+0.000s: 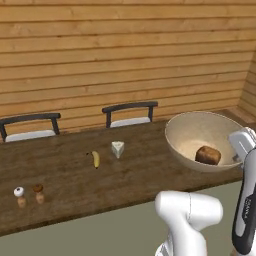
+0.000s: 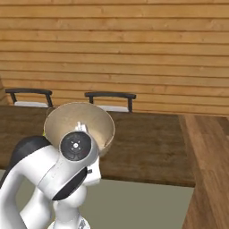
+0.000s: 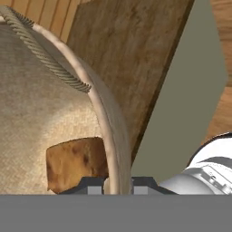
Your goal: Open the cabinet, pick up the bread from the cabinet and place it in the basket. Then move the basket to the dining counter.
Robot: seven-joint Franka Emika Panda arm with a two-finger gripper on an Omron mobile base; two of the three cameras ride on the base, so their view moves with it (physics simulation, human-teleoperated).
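Note:
The pale woven basket (image 1: 194,129) is at the right end of the dining counter (image 1: 65,170), close to its front edge. I cannot tell whether it rests on the wood or hangs just above it. The dark-brown bread (image 1: 208,155) lies inside on the basket's floor. In the hand view my gripper (image 3: 118,183) is shut on the basket's rim (image 3: 106,122), one finger inside and one outside, with the bread (image 3: 74,163) just left of the fingers. In the right base view my arm hides the lower part of the basket (image 2: 96,118). The cabinet is out of view.
On the counter's left half lie a banana (image 1: 95,159), a pale cheese wedge (image 1: 117,148) and two small shakers (image 1: 29,195). Two dark chairs (image 1: 129,114) stand behind the counter against a wood-plank wall. A lighter wooden top (image 2: 208,170) adjoins on the right.

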